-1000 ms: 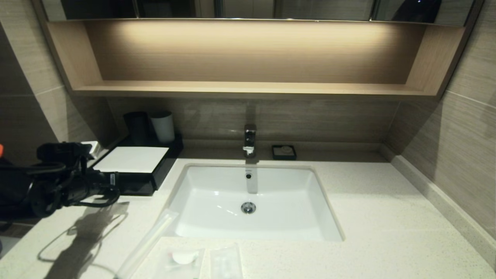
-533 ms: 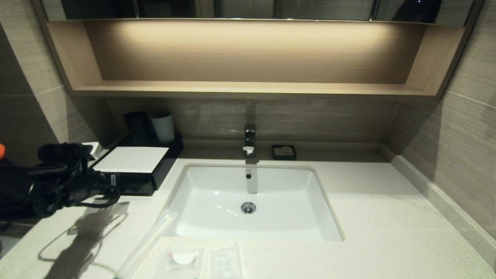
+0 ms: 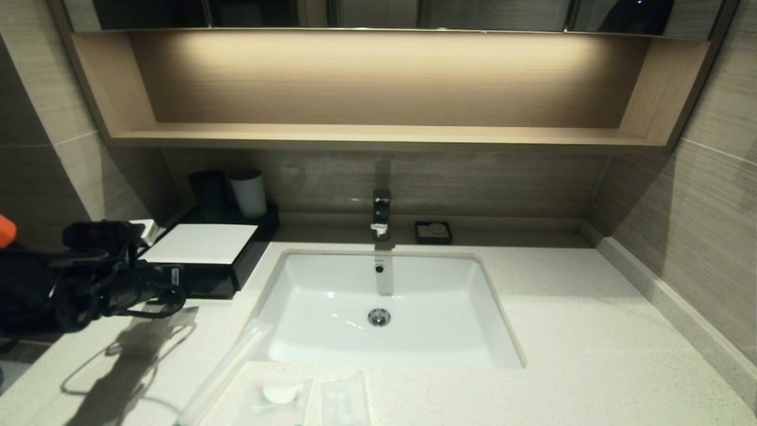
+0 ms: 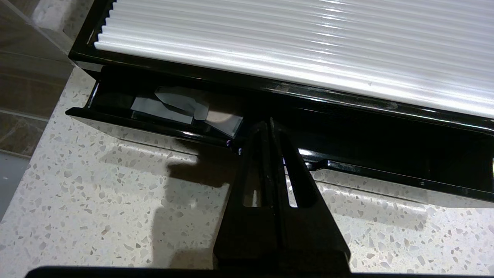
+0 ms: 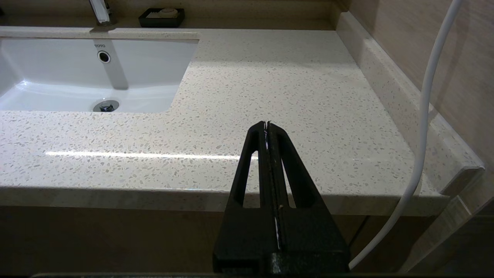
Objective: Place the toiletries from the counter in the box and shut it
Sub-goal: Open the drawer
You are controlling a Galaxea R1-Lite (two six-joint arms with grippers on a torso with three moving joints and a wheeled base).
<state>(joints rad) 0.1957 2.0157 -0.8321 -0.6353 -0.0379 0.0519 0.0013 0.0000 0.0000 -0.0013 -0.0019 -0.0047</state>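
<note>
The black box (image 3: 236, 260) with its white top panel (image 3: 201, 243) stands on the counter (image 3: 579, 331) left of the sink. In the left wrist view its drawer (image 4: 154, 129) stands slightly pulled out, with clear wrapping (image 4: 181, 108) inside. My left gripper (image 4: 269, 124) is shut, tips at the drawer's front lip; in the head view it (image 3: 177, 277) is at the box front. Three packets lie at the near counter edge: long thin (image 3: 227, 370), squarish with white disc (image 3: 278, 393), small rectangular (image 3: 345, 402). My right gripper (image 5: 267, 123) is shut and empty over the counter's near edge.
The white sink basin (image 3: 331, 290) with a tap (image 3: 381, 214) fills the middle. A small black dish (image 3: 433, 232) sits behind it. A black cup (image 3: 207, 194) and a white cup (image 3: 249, 193) stand behind the box. A white cable (image 5: 424, 100) hangs by the right wall.
My left arm has shifted slightly down, at the box front. The packets have not moved.
</note>
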